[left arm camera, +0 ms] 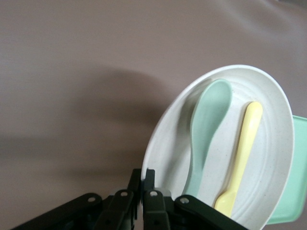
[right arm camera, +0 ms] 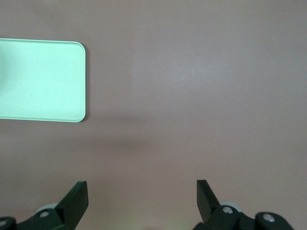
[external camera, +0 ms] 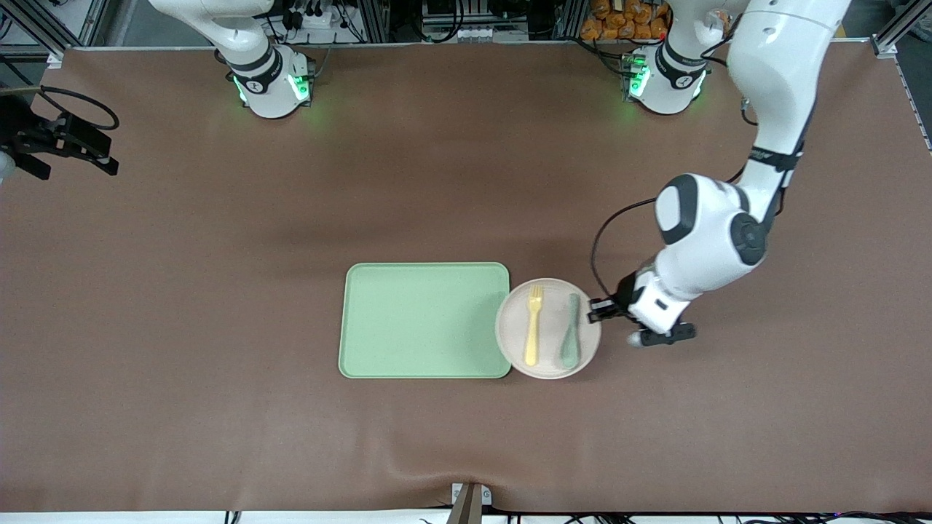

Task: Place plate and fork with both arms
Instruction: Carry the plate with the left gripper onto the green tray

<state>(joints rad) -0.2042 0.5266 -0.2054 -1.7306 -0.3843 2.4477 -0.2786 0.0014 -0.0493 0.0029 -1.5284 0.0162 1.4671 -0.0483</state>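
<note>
While the plate (external camera: 550, 364) (left arm camera: 273, 158) is showing beside the tray (external camera: 422, 320) (left arm camera: 300, 167) (right arm camera: 38, 79), its place: it is held in the air toward the left arm's end of the table (external camera: 218, 291), with its edge overlapping the tray's rim on that side.
Plate's seating: it is raised off the table.
Fork (external camera: 533, 327) (left arm camera: 242, 148): it is lying on the plate, on the half nearer the tray, with its tines pointing toward the robots' bases.
Spoon (external camera: 570, 335) (left arm camera: 206, 124): it is lying on the plate alongside the fork, apart from it, on the half nearer the left tool, with its bowl pointing toward the front camera.
Left tool (external camera: 598, 310) (left arm camera: 144, 179): it is holding the plate up by its edge at the side away from the tray, and its fingers are clenching on the plate's rim, with only a thin gap showing between them in the left wrist view.
Right tool (external camera: 73, 164) (right arm camera: 142, 191): it is waiting over the right arm's end of the table, well apart from the tray and plate, with its fingers spread wide and gripping nothing.
Tray: it is lying flat on the table about midway between the two ends, with nothing showing on its floor.
</note>
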